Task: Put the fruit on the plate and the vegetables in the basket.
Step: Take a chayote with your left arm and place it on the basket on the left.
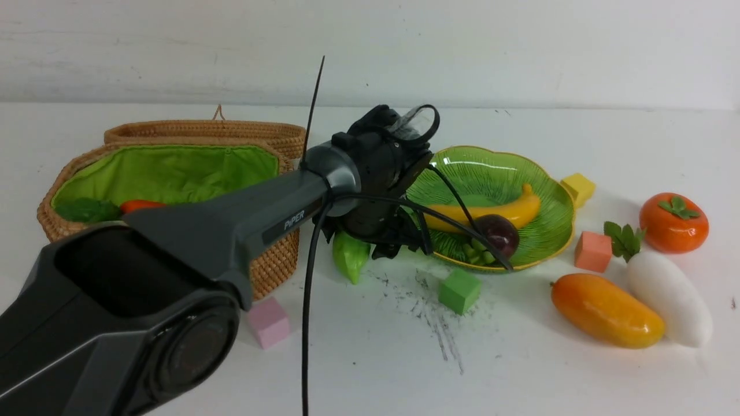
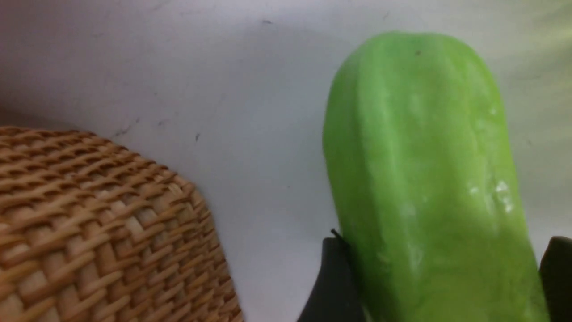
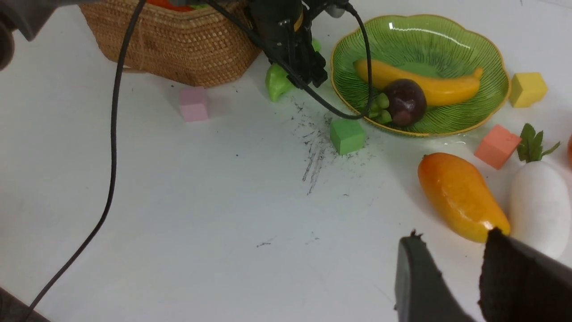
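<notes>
Your left hand (image 2: 442, 250) is just closing on the light green gourd (image 1: 350, 258): in the left wrist view its dark fingers (image 2: 333, 281) sit at both flanks of the waxy, ridged, softly shining skin. You cannot tell whether the gourd is clear of the white surface (image 1: 376, 358). It hangs or rests just beside the basket (image 1: 272, 266), between that brown woven wall and the plate (image 1: 549, 173). The basket stands with its lid back and its bright green lining showing, and the orange carrot (image 1: 141, 205) lies inside with its leaves towards your left. The plate is translucent green with a gold scalloped rim and ribbed lines; on it lie the glossy yellow banana (image 1: 497, 211) and, touching it, the dark purple mangosteen (image 1: 502, 233). Off to your right on the surface lie the orange-yellow mango (image 1: 607, 310) and, just beside it, the fat white radish (image 1: 670, 297), with the orange-red persimmon (image 1: 673, 222) near the radish's leaves. The only writing you can read is "PiPER" (image 1: 293, 221) in white on the left arm's grey link. Your right hand (image 3: 453, 235) hovers high above the surface, fingers parted and holding nothing.
</notes>
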Robot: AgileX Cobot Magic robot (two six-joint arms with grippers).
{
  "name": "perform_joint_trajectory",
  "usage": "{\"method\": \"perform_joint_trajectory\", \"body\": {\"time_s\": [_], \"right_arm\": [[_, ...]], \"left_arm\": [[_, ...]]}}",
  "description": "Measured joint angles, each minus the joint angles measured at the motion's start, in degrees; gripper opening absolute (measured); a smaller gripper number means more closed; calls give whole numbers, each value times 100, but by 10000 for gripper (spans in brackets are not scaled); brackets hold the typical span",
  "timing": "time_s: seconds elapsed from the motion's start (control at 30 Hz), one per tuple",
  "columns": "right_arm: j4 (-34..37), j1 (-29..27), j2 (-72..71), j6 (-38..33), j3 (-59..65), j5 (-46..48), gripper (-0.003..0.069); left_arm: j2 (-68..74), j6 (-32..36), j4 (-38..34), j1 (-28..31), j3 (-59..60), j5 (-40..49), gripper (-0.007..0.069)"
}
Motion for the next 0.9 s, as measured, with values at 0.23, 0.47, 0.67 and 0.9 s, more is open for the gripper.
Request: {"method": "perform_joint_trajectory", "body": {"time_s": [0.23,0.47,0.67,0.9], "right_arm": [[7,0,0,-12,0,0,223],[12,0,0,-16,0,12,225],[12,0,0,-16,0,17,230],[12,0,0,-74,0,-111,232]], "left_arm": [[0,0,0,0,0,0,451],[-27,0,109,0,-12,230,451],[-489,142,37,-31,-175,366,451],[-1358,639,-225,-167,-250,644,451]]}}
